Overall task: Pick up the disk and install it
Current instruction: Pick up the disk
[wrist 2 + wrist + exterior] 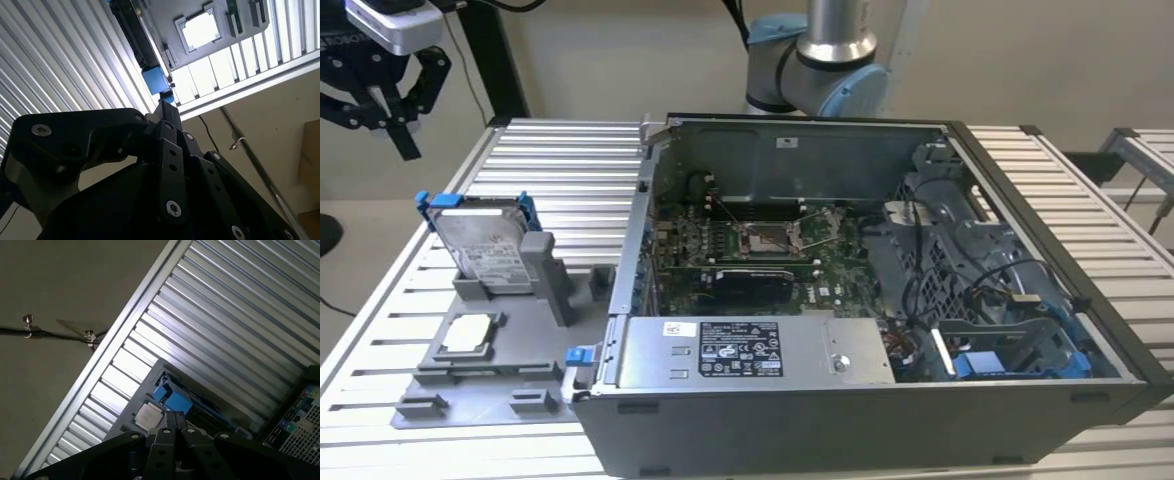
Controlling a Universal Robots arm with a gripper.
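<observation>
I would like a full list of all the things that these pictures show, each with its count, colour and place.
flat silver-grey hard disk in a blue plastic carrier: one, upright in the holder, at the exterior view's left.
grey plastic holder: one, on the table beside the case.
small white-topped square chip: one, lying in the holder.
open computer case: one, dark grey, mid-table.
green circuit board: one, inside the case.
grey metal box with a black-and-white label: one, inside the case.
slatted metal table: one, silver.
robot arm: one, silver, behind the case.
black gripper: one, shut, empty, apart from the disk.
</observation>
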